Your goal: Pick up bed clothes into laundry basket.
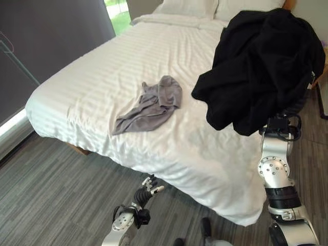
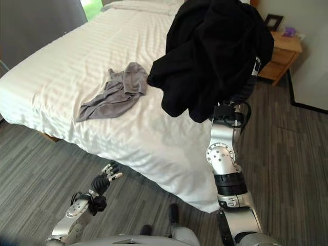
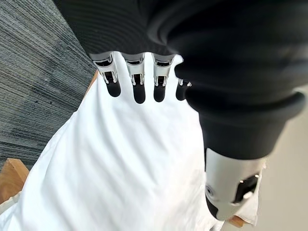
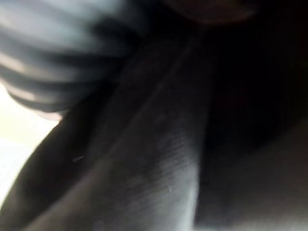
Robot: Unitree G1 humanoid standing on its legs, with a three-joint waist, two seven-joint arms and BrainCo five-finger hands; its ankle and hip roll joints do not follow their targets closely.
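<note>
A black garment hangs bunched in heavy folds above the bed's near right corner, draped over the raised right arm's end. The right hand is buried in the cloth, so its grip cannot be told. A crumpled grey garment lies flat mid-bed. The left hand, fingers relaxed and holding nothing, hangs low beside the bed's near edge.

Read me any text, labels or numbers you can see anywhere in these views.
None can be read: the black garment, the grey garment and the white bedsheet bear no print. The picture frame on the nightstand is too small to read.
</note>
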